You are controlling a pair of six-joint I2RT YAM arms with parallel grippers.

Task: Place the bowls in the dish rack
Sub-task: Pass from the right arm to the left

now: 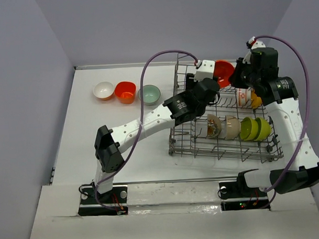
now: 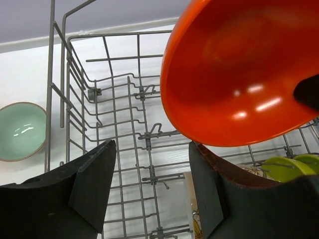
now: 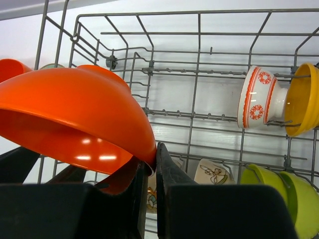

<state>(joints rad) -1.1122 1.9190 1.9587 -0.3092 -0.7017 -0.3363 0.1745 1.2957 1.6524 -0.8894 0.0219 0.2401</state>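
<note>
My right gripper is shut on the rim of a red-orange bowl, which it holds tilted above the far left part of the dish rack. The left gripper is open and empty just below that bowl, over the rack's tines. From above, the held bowl hangs between the right gripper and the left gripper. On the table to the left lie a white bowl, a red-orange bowl and a pale teal bowl.
Standing in the rack are a white red-patterned bowl, an orange-yellow bowl, two lime green bowls and two cream bowls. The rack's tall wire side rises beside the left gripper.
</note>
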